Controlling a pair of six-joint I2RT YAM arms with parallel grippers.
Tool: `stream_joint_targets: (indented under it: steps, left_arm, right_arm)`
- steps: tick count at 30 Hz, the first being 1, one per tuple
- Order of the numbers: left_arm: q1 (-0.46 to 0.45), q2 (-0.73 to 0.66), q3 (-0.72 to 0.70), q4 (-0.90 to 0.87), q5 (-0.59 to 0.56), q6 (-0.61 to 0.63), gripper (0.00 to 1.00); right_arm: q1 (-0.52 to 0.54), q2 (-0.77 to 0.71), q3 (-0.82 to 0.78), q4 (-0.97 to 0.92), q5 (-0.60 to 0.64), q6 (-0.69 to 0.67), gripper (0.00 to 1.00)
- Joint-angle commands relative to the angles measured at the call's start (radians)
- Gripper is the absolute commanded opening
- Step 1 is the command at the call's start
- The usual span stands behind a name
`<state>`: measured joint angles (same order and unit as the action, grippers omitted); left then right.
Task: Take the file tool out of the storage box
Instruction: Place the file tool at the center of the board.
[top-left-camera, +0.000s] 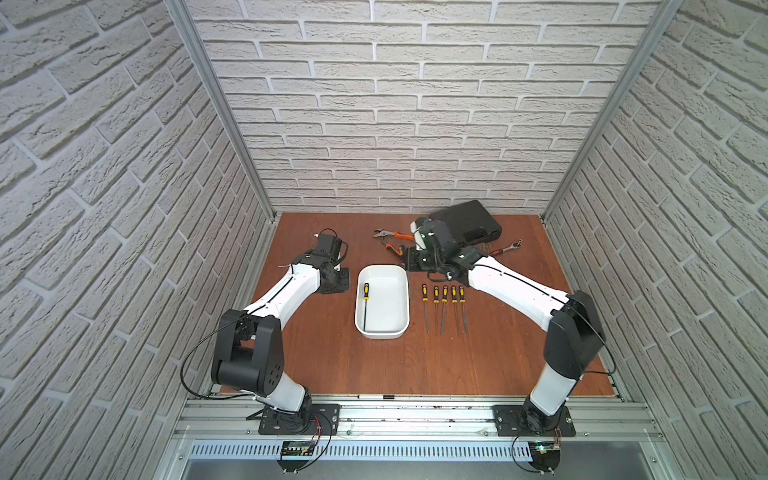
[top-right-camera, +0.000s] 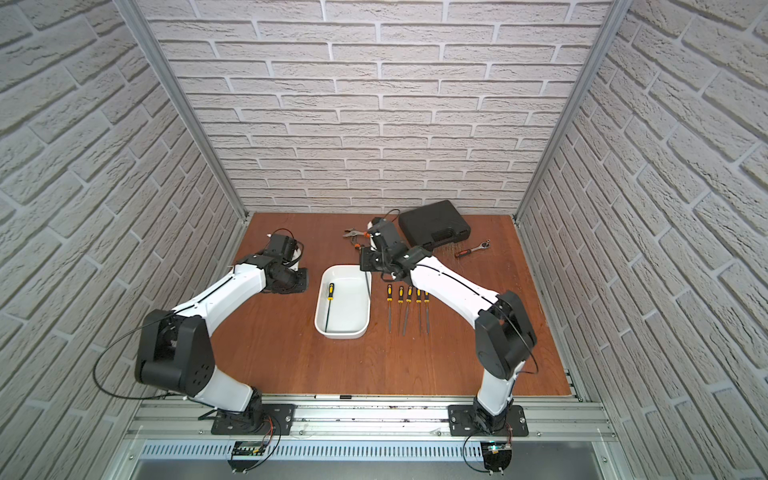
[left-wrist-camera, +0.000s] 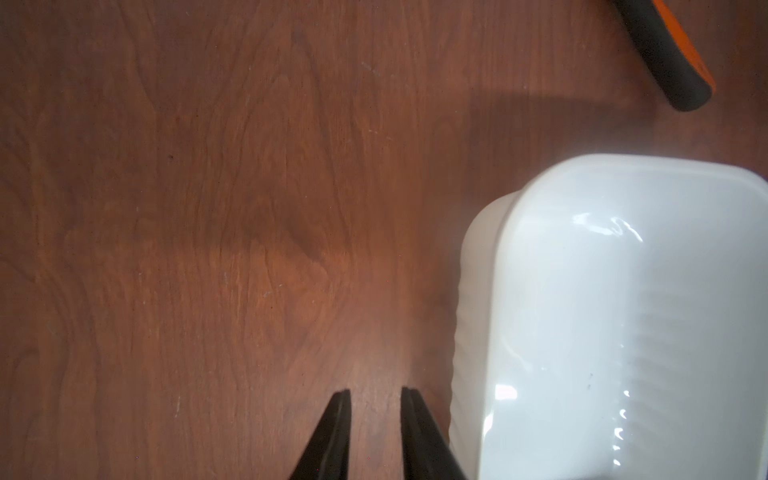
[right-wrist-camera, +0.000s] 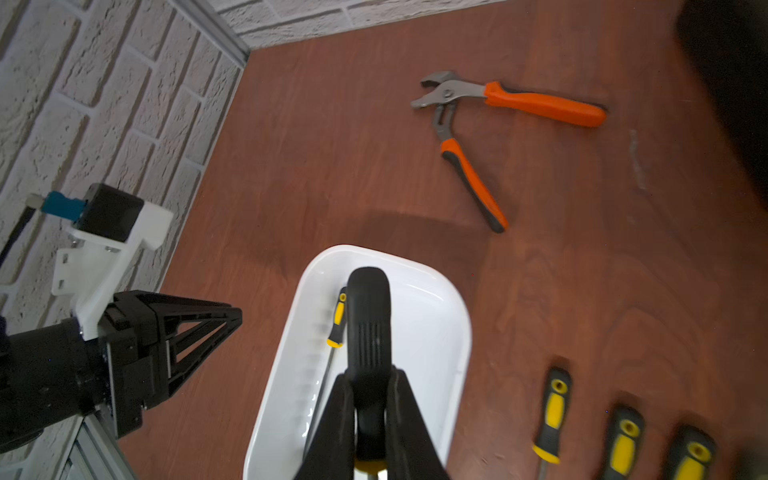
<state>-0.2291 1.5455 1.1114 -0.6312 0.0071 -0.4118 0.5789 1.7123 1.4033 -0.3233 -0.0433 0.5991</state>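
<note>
The white storage box (top-left-camera: 380, 334) (top-right-camera: 340, 334) lies mid-table. One file tool (top-left-camera: 365, 305) (top-right-camera: 329, 303) (right-wrist-camera: 337, 320), with a yellow and black handle, lies inside along its left wall. My right gripper (right-wrist-camera: 369, 374) (top-right-camera: 365, 266) is shut on the black handle of another file tool (right-wrist-camera: 369, 316). It holds that file over the box's far end, and the thin shaft (top-right-camera: 368, 284) hangs down. My left gripper (left-wrist-camera: 376, 392) (top-left-camera: 334, 286) sits low beside the box's outer wall (left-wrist-camera: 473, 291), jaws a little apart and empty.
Several more files (top-left-camera: 444, 307) (top-right-camera: 409, 307) (right-wrist-camera: 623, 436) lie in a row right of the box. Orange-handled pliers (top-left-camera: 392, 241) (right-wrist-camera: 478, 124), a black tool case (top-left-camera: 465, 224) (top-right-camera: 434, 226) and a ratchet wrench (top-left-camera: 507, 247) lie at the back.
</note>
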Motion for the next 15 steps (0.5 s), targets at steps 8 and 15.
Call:
stream_joint_targets:
  steps: [8, 15]
  left_arm:
    - [-0.003, 0.034, 0.043, 0.018, 0.023, 0.0, 0.28]
    - [-0.011, 0.052, 0.047, 0.025, 0.028, -0.004, 0.28]
  right_arm:
    - [-0.216, -0.304, -0.387, -0.069, 0.07, -0.035, 0.02]
    - [-0.368, -0.335, -0.501, -0.116, -0.01, -0.114, 0.03]
